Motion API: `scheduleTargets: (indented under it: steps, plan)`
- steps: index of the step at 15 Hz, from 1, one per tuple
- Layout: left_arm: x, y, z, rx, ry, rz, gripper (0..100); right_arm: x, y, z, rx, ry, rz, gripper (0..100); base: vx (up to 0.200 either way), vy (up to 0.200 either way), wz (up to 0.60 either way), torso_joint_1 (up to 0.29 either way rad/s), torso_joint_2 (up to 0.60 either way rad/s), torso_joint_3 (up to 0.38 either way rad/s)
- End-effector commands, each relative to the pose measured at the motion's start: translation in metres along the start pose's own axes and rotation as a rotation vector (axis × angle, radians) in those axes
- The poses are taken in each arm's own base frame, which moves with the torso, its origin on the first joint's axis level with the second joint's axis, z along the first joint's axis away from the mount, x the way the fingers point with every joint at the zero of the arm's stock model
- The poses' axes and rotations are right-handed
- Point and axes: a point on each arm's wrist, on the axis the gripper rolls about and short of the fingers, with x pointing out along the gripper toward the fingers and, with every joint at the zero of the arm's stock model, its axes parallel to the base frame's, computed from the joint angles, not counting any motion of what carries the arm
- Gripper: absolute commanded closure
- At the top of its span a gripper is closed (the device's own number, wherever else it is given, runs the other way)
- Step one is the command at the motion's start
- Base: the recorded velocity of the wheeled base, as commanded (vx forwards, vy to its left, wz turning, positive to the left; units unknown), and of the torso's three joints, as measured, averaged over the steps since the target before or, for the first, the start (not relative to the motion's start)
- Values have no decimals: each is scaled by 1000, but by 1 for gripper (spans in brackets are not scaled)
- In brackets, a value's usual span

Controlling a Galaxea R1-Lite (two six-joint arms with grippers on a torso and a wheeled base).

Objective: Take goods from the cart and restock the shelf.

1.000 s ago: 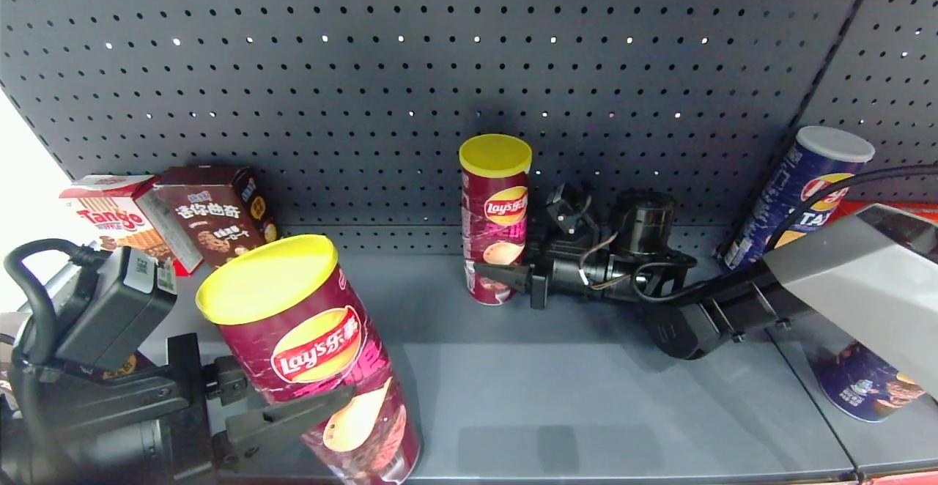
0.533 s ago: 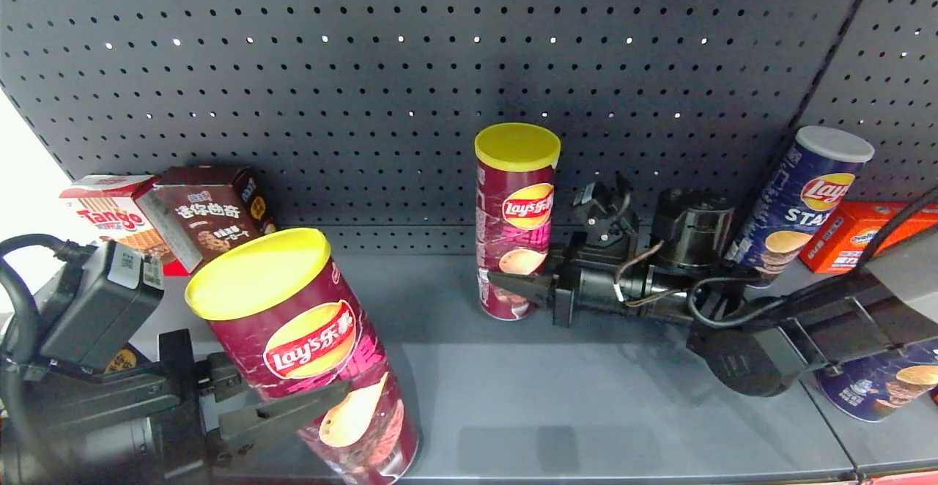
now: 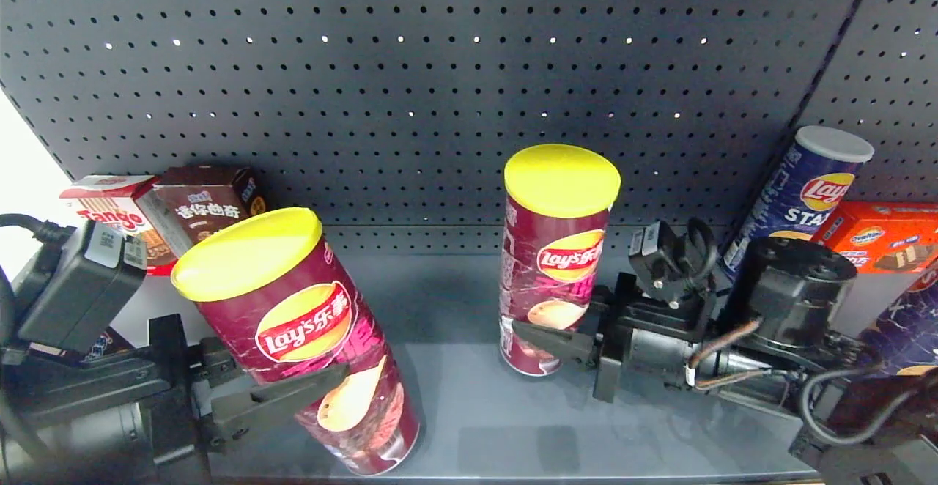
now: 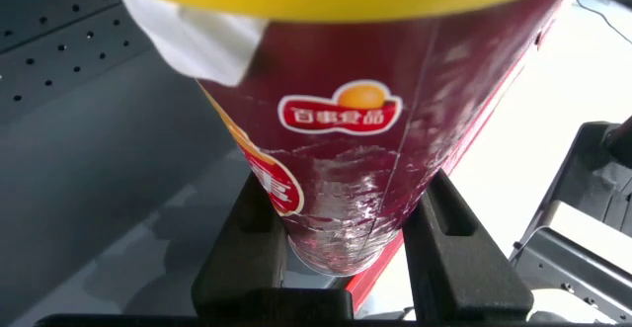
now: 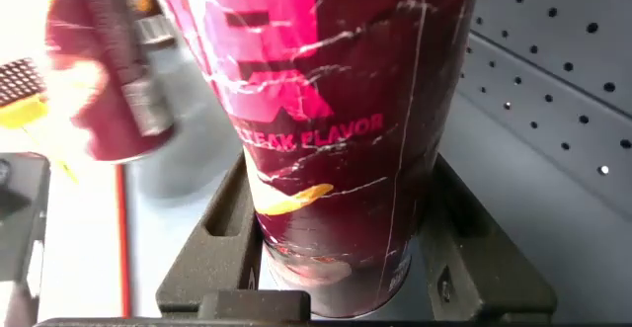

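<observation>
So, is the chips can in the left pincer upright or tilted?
Tilted. The maroon chips can leans, its yellow lid well left of its base.

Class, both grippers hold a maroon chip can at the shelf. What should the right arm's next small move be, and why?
Probably lower the right gripper slightly to seat its maroon can: the can is upright, its base at or just above the shelf board, with bare board around it.

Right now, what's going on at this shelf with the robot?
The left gripper is shut on a tilted maroon chip can with a yellow lid at the front of the grey shelf. The right gripper is shut on a second, upright maroon can mid-shelf. Snack boxes and a blue can stand at the back.
</observation>
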Motion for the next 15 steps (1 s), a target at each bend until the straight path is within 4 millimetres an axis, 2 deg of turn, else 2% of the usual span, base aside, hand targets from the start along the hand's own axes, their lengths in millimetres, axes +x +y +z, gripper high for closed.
scheduleTargets:
  steps: [1, 3, 6, 12, 15]
  plan:
    - [0, 0, 0, 1, -1, 5, 100, -15, 18, 7, -4, -17, 22, 100, 0, 0, 0, 0, 0, 0]
    - [0, 0, 1, 1, -2, 11, 100, -19, 27, 6, -2, -15, 27, 100, 0, 0, 0, 0, 0, 0]
    - [0, 1, 6, 6, -17, 24, 100, -21, 44, -8, 19, 32, 37, 100, 0, 0, 0, 0, 0, 0]
    - [1, 1, 7, 7, -18, 26, 100, -12, 40, -27, 42, 92, -17, 100, 0, 0, 0, 0, 0, 0]
    - [1, 2, 8, 8, -21, 26, 100, -8, 39, -30, 61, 94, -22, 100, 0, 0, 0, 0, 0, 0]
